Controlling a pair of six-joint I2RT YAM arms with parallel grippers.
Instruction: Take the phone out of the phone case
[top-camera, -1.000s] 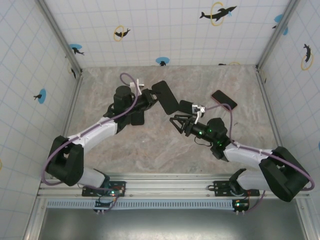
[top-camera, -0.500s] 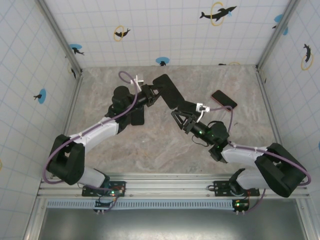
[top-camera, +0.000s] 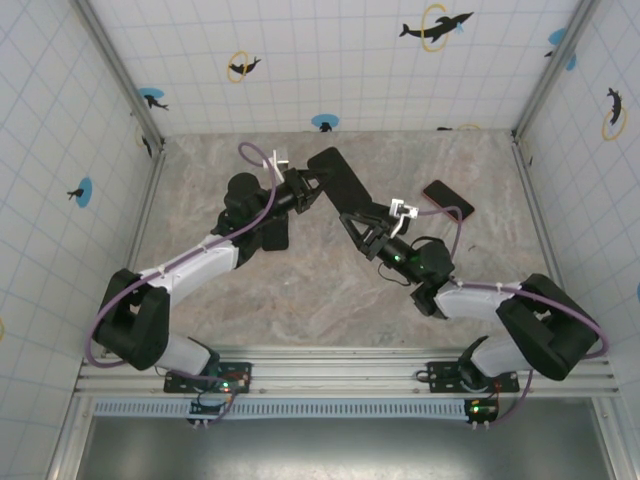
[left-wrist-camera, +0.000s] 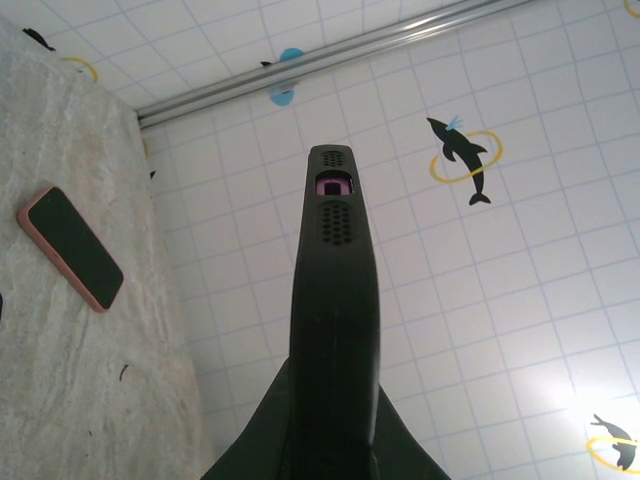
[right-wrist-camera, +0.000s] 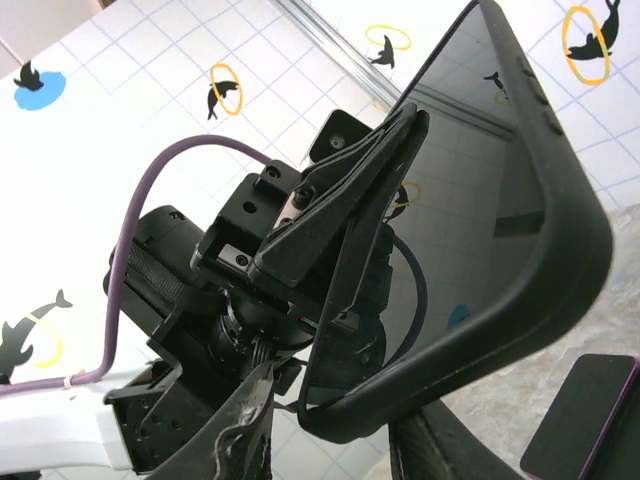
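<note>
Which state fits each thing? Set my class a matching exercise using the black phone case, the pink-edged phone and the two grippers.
Things:
1. black phone case
2. pink-edged phone
3. left gripper
4. right gripper

States:
a. lying flat on the table
b. open, at the case's lower end
c. held up off the table
d. shut on the case

Pairs: 1-c, 2-a, 3-d, 4-b
</note>
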